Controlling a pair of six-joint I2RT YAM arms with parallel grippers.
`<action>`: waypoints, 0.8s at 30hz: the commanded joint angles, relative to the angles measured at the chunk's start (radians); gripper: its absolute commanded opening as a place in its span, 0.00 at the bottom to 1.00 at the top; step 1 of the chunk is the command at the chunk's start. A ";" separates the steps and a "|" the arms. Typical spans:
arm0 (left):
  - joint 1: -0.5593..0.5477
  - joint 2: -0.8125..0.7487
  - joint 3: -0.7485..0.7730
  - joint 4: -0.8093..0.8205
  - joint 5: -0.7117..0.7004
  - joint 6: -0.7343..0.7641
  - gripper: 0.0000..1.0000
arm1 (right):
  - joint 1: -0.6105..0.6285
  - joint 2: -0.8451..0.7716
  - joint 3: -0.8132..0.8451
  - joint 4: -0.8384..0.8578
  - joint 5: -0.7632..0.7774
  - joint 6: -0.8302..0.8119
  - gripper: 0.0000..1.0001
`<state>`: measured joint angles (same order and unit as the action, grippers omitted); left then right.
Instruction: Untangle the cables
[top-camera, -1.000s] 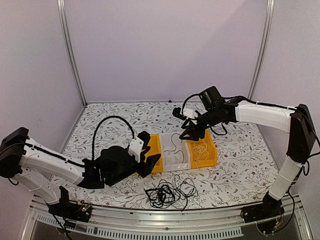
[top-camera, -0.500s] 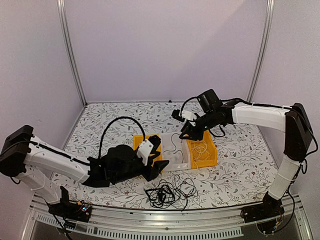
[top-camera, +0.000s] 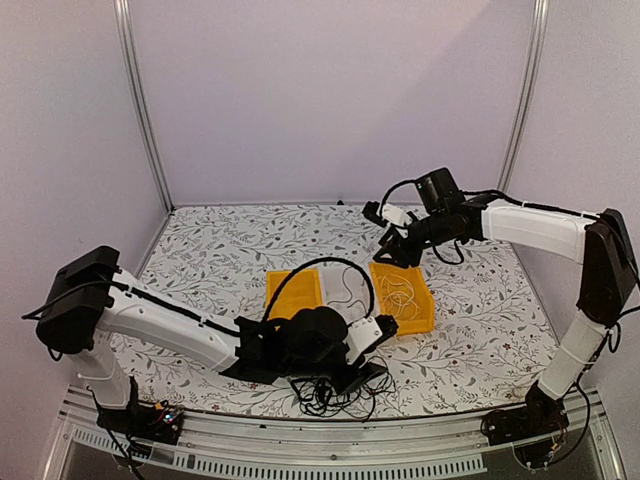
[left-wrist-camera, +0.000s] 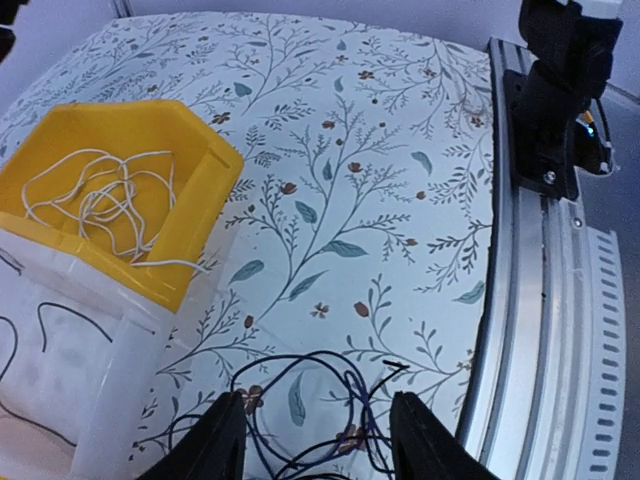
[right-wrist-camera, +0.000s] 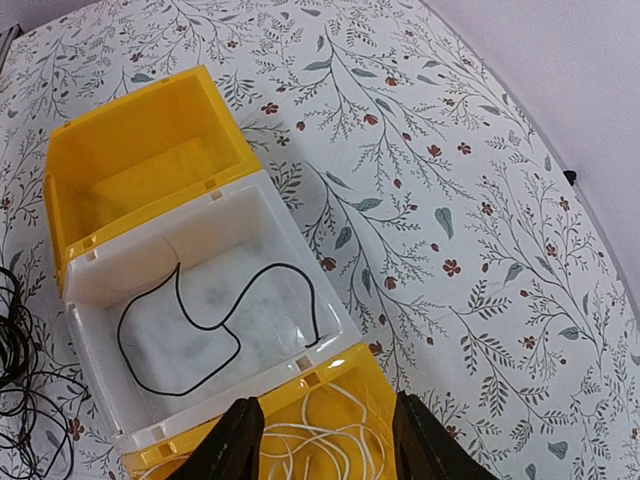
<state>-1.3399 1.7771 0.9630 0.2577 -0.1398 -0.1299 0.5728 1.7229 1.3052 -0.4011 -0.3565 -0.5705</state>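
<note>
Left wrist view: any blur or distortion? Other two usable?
Left wrist: the left claw is soft at the frame bottom, and the table rail bows, wide-angle. Right wrist: the white bin is sharp, the right claw blurred. Top external: even light, no glare.

Floral-print surface (top-camera: 200, 250) everywhere you look, leafy sprigs and little red blooms. Out in the middle, three bins sit in a row, touching side to side: a yellow bin (right-wrist-camera: 135, 105), a white bin (right-wrist-camera: 85, 275) between, and a second yellow bin (left-wrist-camera: 205, 190) closing the line. A metal rail (left-wrist-camera: 560, 330) runs along the near edge, with plain pale walls (top-camera: 330, 100) behind.
</note>
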 joint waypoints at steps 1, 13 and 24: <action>-0.033 0.055 0.081 -0.070 0.093 0.070 0.49 | -0.105 -0.106 0.015 -0.026 -0.103 0.044 0.49; -0.027 0.173 0.196 -0.242 0.119 0.056 0.39 | -0.135 -0.390 -0.196 -0.098 -0.074 0.015 0.52; -0.005 0.119 0.211 -0.299 0.077 0.070 0.00 | -0.135 -0.401 -0.208 -0.118 -0.144 0.001 0.53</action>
<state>-1.3590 1.9720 1.1870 -0.0292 -0.0319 -0.0727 0.4358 1.3323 1.1015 -0.5007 -0.4355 -0.5545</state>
